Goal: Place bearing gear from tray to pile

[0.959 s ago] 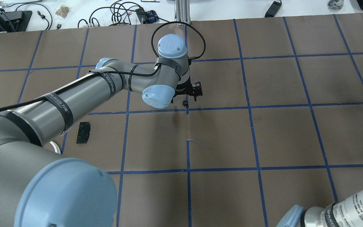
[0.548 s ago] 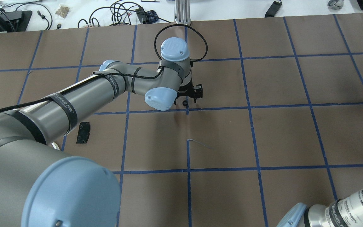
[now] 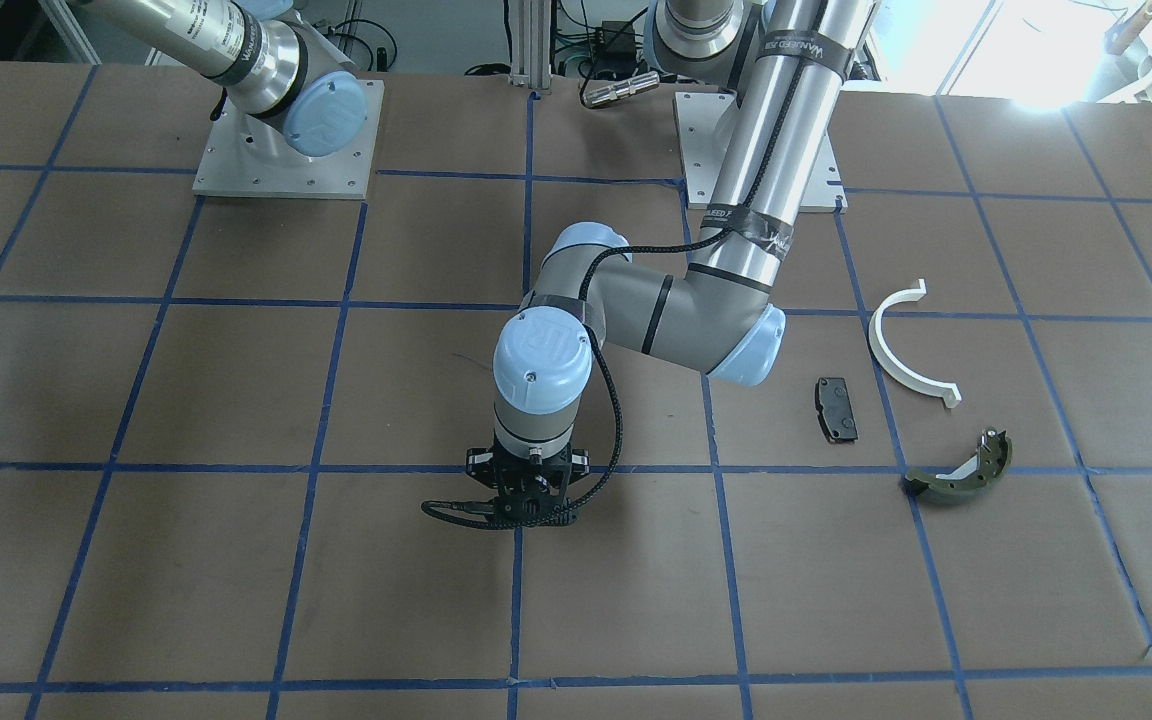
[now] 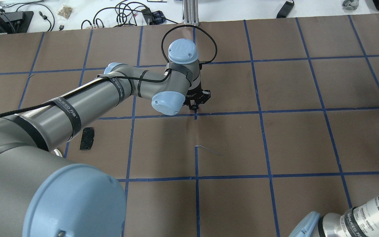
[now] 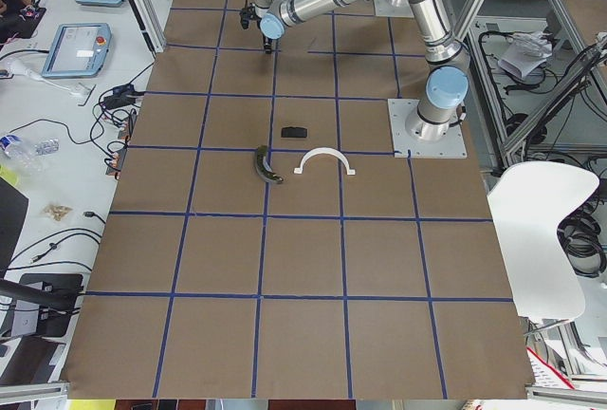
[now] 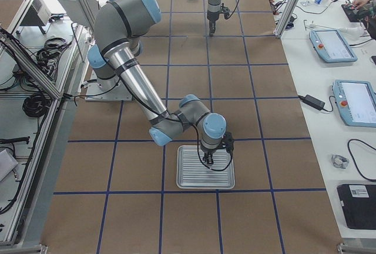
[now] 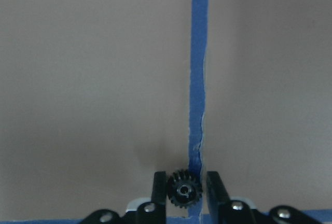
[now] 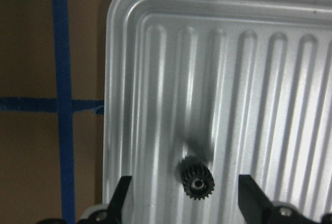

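My left gripper (image 7: 184,195) is closing around a small black bearing gear (image 7: 184,189), low over a blue tape crossing at mid-table (image 4: 194,106); it also shows in the front view (image 3: 526,510). The pile lies to its side: a white half-ring (image 3: 906,350), a black pad (image 3: 836,408) and an olive brake shoe (image 3: 961,475). My right gripper (image 8: 187,203) is open, its fingers either side of a second black gear (image 8: 197,182) that lies on the ribbed silver tray (image 8: 270,79). In the right exterior view this gripper (image 6: 208,159) hangs over the tray (image 6: 205,180).
The brown table is marked with a grid of blue tape. The left arm's elbow (image 4: 164,102) hangs over the table between gripper and pile. The black pad (image 4: 87,139) shows beside the left forearm. Cables and pendants lie beyond the table's far edge.
The left gripper has dropped toward the table and partly closed around the gear that lay loose beside the tape crossing. The right arm has dropped and shifted a little sideways.
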Motion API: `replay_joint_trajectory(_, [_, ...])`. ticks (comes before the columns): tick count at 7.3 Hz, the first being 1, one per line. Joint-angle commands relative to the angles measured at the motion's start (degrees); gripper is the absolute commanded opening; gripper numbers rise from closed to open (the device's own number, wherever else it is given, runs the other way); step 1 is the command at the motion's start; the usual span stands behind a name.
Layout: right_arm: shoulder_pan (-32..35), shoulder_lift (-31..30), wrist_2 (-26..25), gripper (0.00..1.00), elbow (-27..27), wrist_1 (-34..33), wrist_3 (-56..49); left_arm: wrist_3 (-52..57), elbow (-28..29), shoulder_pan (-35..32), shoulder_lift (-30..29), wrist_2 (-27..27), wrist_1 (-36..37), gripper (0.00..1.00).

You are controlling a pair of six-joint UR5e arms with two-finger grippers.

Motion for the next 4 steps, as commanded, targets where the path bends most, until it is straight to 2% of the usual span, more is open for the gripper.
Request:
replay_joint_trajectory(1, [-0.3, 0.2, -0.3, 0.67, 0.3, -1.0, -0.5, 1.0, 0.9, 1.2, 1.7, -0.2, -0.1, 0.20])
replay_joint_trajectory(2, [-0.4, 0.2, -0.5, 0.61, 0.4, -1.0, -0.5, 5.6, 1.2, 3.8, 2.8, 0.1, -1.0, 0.20])
replay_joint_trajectory(4, [-0.5, 0.7, -0.1, 0.59, 0.4, -1.0, -0.4, 16.2, 0.3, 11.4, 7.2, 0.2, -6.2, 0.20])
